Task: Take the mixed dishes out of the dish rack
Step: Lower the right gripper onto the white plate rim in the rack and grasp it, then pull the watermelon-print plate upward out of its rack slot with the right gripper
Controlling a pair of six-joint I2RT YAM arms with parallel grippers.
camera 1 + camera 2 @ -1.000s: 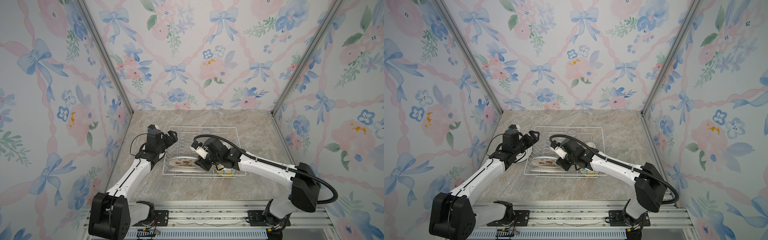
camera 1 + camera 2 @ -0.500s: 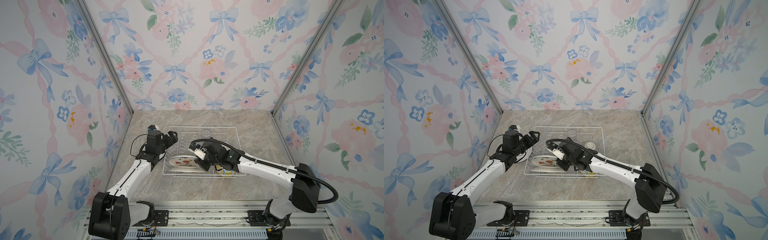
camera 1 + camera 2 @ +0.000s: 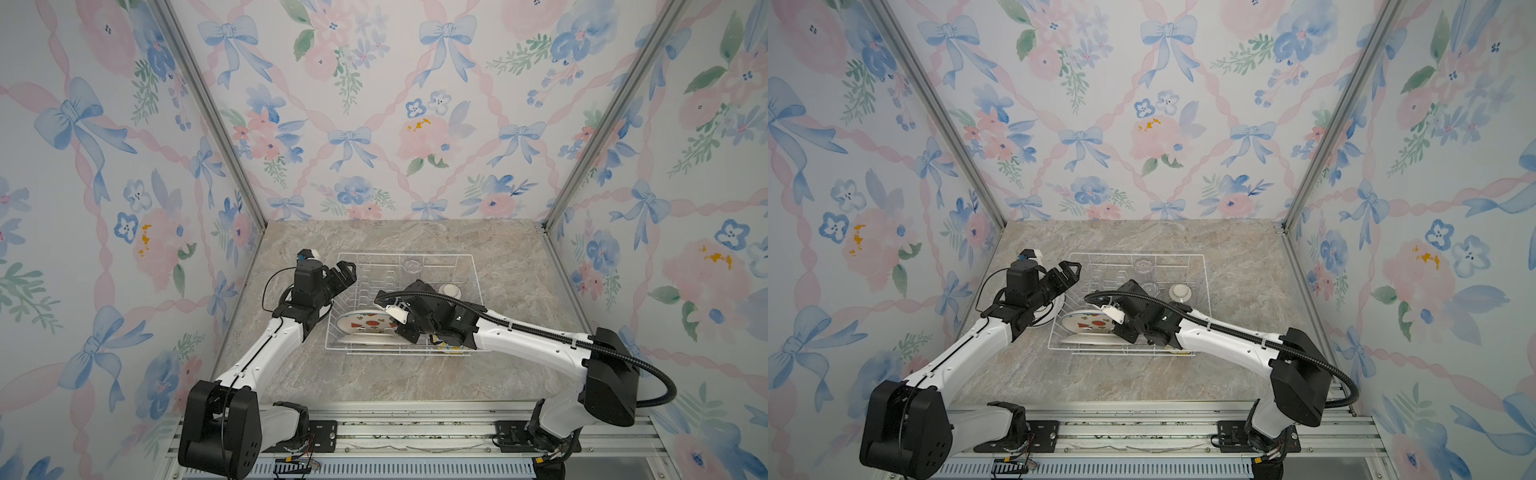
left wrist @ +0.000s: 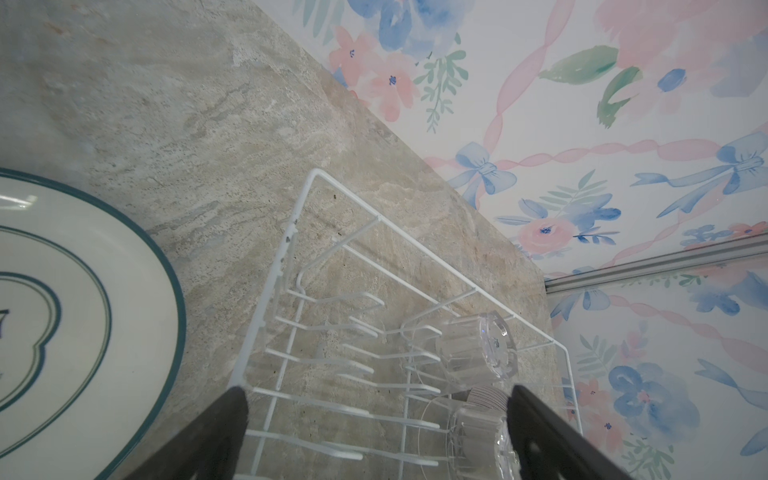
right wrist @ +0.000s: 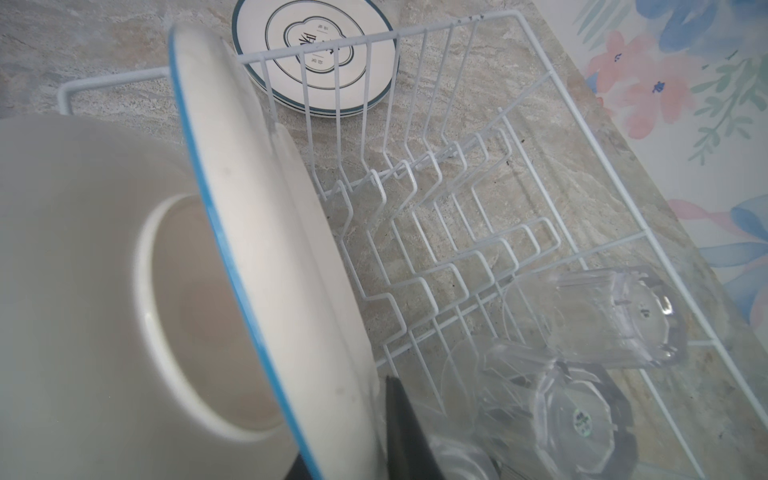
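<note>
Rack (image 3: pixel 374 254) lower centre on the surface (image 3: pixel 374 374). Nearest in it, a white dish (image 3: pixel 365 340), fruit plate (image 3: pixel 365 323) just behind. R gripper (image 3: pixel 398 330): jaws nearly shut, pinching that plate's rim. Risk: thin edge grip, so plate may swing on lift, knock the dish or catch prongs (image 3: pixel 374 279). Farther back: glasses (image 5: pixel 590 316). L gripper (image 3: pixel 345 271), upper left of rack: jaws wide open, empty.

Bright, even light, faint shadows; top views sharp. Right wrist view's white dish (image 5: pixel 83 208), lower left, is blurred.
</note>
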